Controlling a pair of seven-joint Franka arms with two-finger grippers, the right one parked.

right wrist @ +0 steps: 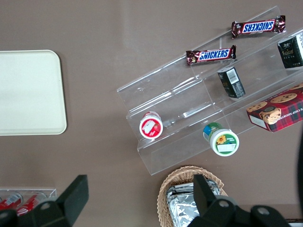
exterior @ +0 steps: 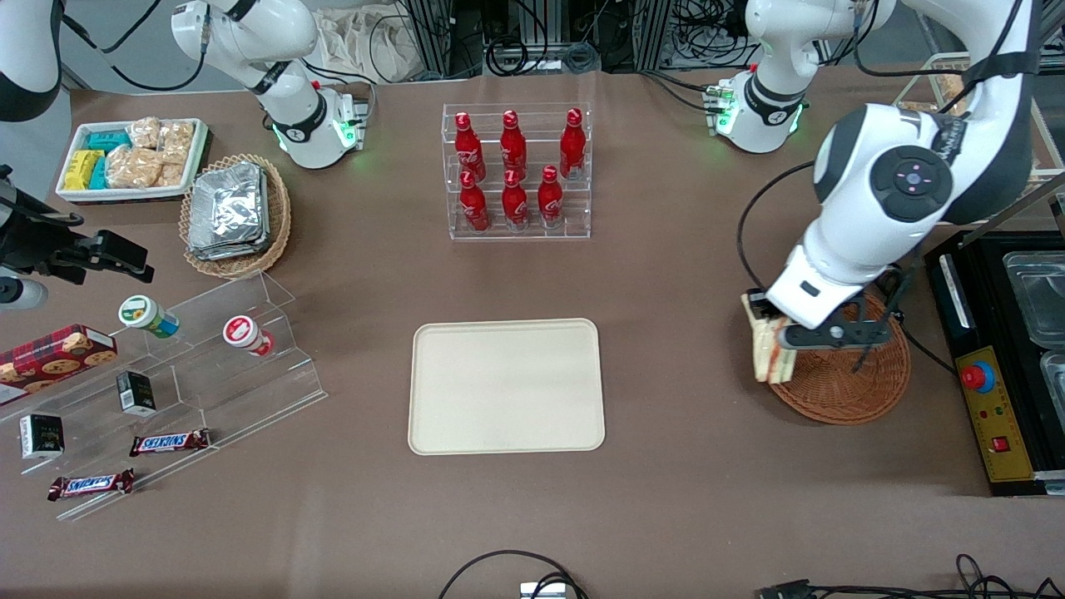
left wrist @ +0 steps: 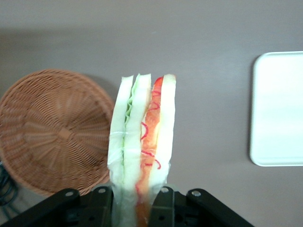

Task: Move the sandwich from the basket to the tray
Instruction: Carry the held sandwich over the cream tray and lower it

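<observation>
clamped upright, sandwich [left wrist: 142,142] fills the gripper [left wrist: 137,201].

Robotics lab: Franka arm bases [exterior: 753,104] bolted to brown table [exterior: 666,499], cable tangle, emergency-stop box [exterior: 990,416].

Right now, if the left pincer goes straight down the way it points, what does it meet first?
Probably bare table: the pincer, shut on the sandwich, hangs just beside the basket, though depth is unclear. The sandwich would touch first.

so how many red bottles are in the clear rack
6 red bottles: three on the clear acrylic rack's upper step, three on its lower step. None look hidden. The gripper holds the triangular sandwich above the round reddish-brown wicker basket's edge.
</observation>
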